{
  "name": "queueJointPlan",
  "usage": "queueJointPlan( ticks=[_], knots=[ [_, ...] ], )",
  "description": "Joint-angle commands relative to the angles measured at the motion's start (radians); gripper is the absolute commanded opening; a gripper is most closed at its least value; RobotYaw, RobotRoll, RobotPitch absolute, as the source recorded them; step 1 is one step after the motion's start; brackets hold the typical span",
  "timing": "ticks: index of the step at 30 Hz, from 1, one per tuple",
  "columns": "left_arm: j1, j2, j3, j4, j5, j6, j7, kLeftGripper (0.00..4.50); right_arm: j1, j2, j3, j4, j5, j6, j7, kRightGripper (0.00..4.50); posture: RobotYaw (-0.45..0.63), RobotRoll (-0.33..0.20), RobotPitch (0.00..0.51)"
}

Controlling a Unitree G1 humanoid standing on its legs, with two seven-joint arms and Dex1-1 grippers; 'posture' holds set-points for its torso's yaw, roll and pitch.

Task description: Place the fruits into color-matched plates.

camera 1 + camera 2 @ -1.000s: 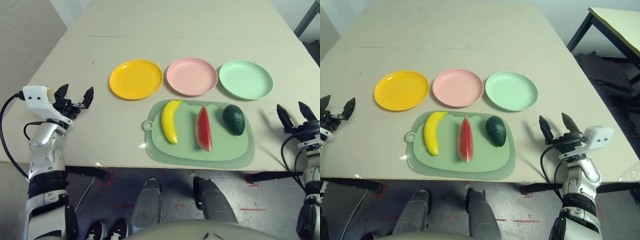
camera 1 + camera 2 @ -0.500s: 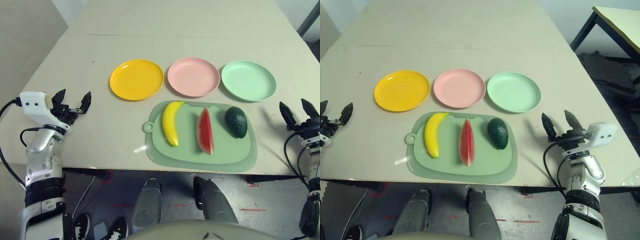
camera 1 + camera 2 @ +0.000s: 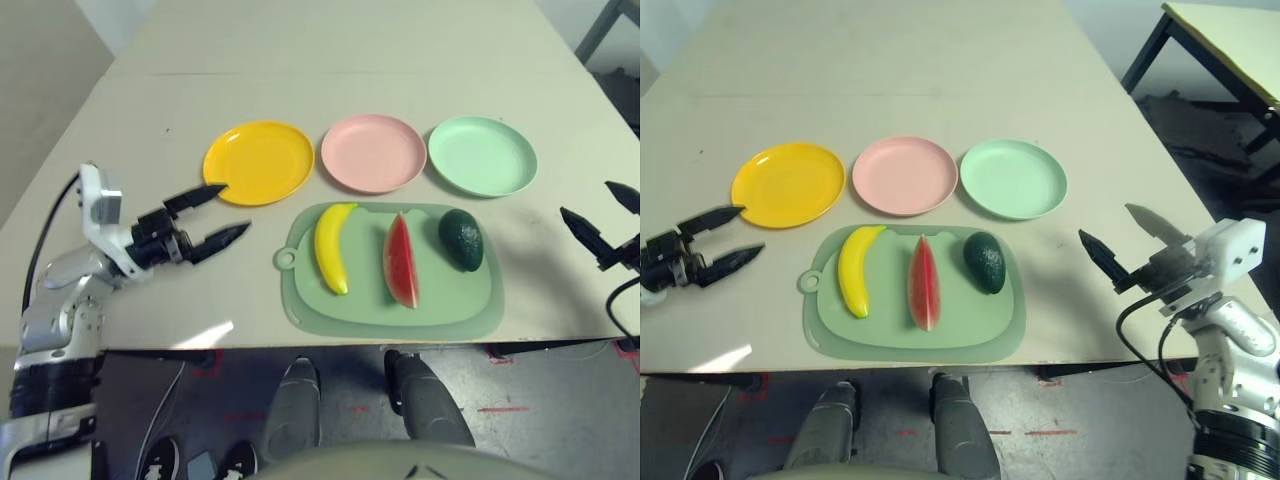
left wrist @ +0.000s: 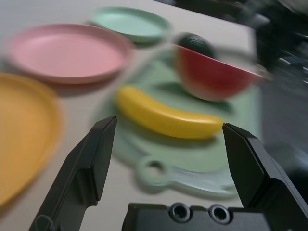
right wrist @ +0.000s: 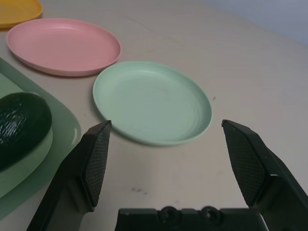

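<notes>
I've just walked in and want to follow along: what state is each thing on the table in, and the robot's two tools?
Banana: lying on the mat, not held
Watermelon wedge: on the mat, not held
Avocado: on the mat, not held
Yellow plate: empty
Pink plate: empty
Green plate: empty
Mat: flat, holding all three fruits
Left tool: open, empty
Right tool: open, empty

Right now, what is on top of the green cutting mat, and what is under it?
On the mat lie the banana, the watermelon wedge and the avocado. The mat covers the tabletop beneath it, so whatever is under there cannot be seen.
</notes>
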Motion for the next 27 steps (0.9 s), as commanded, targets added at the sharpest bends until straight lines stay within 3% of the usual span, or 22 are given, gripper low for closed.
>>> queueJointPlan(
  ticks=[1,4,7,14,21,27],
  knots=[
    [0.015,0.024,-0.053,-0.062,0.013,-0.008,-0.086,4.48,-0.067,-0.105,0.037,-0.037,-0.036,0.093,0.017,4.5,-0.1,0.0,0.222],
    [-0.004,0.024,-0.075,-0.063,0.024,-0.018,-0.114,4.48,-0.203,-0.206,0.155,-0.036,-0.132,0.12,0.041,4.5,-0.12,0.0,0.217],
    [-0.042,0.007,-0.087,-0.034,0.037,-0.033,-0.117,4.48,-0.379,-0.256,0.321,0.007,-0.275,0.029,0.123,4.5,-0.14,0.0,0.211],
    [-0.078,-0.017,-0.114,0.017,0.069,-0.067,-0.125,4.48,-0.748,-0.227,0.631,0.168,-0.509,-0.336,0.431,4.5,-0.14,0.0,0.203],
    [-0.081,-0.018,-0.127,0.034,0.094,-0.092,-0.14,4.48,-0.942,-0.103,0.778,0.327,-0.528,-0.612,0.646,4.5,-0.13,0.0,0.195],
    [-0.1,-0.014,-0.138,0.055,0.122,-0.11,-0.149,4.48,-1.007,-0.056,0.907,0.391,-0.523,-0.738,0.661,4.5,-0.12,0.0,0.192]
  ],
)
